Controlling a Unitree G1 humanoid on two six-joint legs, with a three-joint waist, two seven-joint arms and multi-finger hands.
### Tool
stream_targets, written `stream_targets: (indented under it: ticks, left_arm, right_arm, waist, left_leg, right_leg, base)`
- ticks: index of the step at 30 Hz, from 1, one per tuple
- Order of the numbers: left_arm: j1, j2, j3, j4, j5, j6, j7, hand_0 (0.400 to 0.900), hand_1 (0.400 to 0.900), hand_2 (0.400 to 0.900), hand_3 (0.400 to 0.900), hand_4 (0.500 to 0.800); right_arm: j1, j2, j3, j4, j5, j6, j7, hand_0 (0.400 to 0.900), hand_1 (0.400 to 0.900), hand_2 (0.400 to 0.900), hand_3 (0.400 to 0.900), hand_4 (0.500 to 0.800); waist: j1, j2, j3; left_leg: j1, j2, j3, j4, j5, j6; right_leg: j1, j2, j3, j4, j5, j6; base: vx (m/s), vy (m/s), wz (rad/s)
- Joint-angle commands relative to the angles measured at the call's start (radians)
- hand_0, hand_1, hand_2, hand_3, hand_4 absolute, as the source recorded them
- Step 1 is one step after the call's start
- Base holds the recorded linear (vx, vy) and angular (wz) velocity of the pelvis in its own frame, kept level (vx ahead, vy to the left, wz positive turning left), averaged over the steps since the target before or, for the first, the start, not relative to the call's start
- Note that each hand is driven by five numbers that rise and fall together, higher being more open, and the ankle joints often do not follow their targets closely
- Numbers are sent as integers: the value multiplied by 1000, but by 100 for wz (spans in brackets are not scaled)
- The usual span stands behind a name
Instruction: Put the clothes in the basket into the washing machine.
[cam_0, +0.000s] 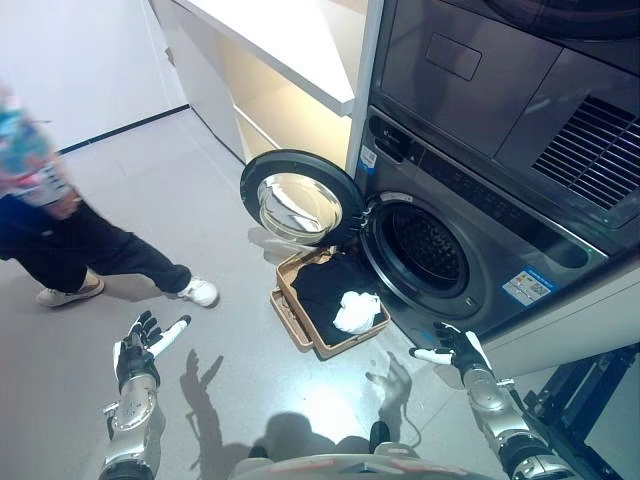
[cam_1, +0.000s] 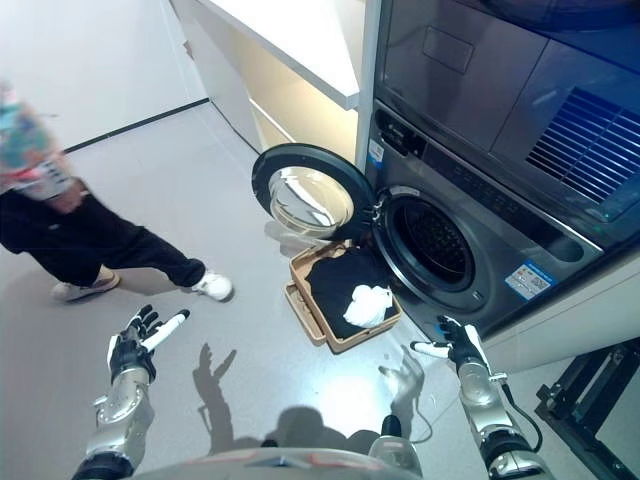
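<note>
A tan basket sits on the floor in front of the grey washing machine. It holds black clothes and a white garment. The machine's round door stands swung open to the left and the drum looks dark inside. My left hand is open and empty at the lower left, well left of the basket. My right hand is open and empty at the lower right, close to the machine's lower front and right of the basket.
A person in dark trousers and white shoes stands at the left on the grey floor. A white counter with cabinets runs along the back. A second appliance is stacked above the washing machine. A dark metal frame stands at the lower right.
</note>
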Motion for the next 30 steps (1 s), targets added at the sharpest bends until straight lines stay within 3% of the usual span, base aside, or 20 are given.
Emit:
stream_targets:
  ticks: [1, 11, 18, 21, 24, 30]
  left_arm:
    - [-23, 91, 19, -38, 40, -67, 11, 900, 900, 900, 900, 800]
    - [-19, 94, 9, -42, 71, -62, 13, 900, 900, 900, 900, 800]
    - [-23, 102, 5, -63, 71, -64, 6, 900, 900, 900, 900, 800]
    - [-28, 104, 5, -48, 62, -64, 6, 900, 900, 900, 900, 800]
    - [-27, 97, 4, -32, 48, -62, 4, 900, 900, 900, 900, 800]
    - [-30, 81, -12, -21, 21, -64, 5, 900, 900, 900, 900, 800]
  right_arm:
    - [-44, -40, 28, -11, 1, -63, -21, 900, 900, 900, 900, 800]
    - [-43, -41, 27, -8, -3, -63, -22, 900, 900, 900, 900, 800]
    - [-45, -57, 31, -27, -5, -60, -10, 900, 900, 900, 900, 800]
    - [-33, -63, 21, -33, 4, -61, -3, 900, 900, 900, 900, 800]
    - [-26, -74, 17, -34, 12, -64, -4, 900, 900, 900, 900, 800]
    - [-30, -99, -3, -40, 22, -68, -11, 900, 900, 900, 900, 800]
  waist:
    - [13, -51, -76]
    - [15, -51, -73]
    - [4, -52, -34]
    - [1, -57, -32]
    - [5, -54, -38]
    - [1, -44, -37]
  left_leg:
    - [-57, 14, -6, 60, -44, 26]
    - [-59, 13, -10, 62, -45, 27]
    - [-101, -17, -52, 138, -71, 49]
    - [-104, 2, -64, 131, -60, 45]
    - [-105, 21, -75, 136, -58, 42]
    - [-103, 31, -83, 133, -54, 39]
  right_leg:
    - [-83, -91, 2, 109, 29, 42]
    - [-83, -89, 3, 116, 25, 42]
    - [-149, -96, 82, 258, -26, 34]
    - [-169, -61, 116, 292, -62, 21]
    - [-174, -45, 100, 295, -76, 6]
    - [-180, -40, 81, 305, -77, 11]
  base:
    - [0, 0, 0]
    - [0, 0, 0]
    - [-21, 22, 9]
    - [45, -61, 9]
    - [53, -100, -6]
    - [57, -34, -4]
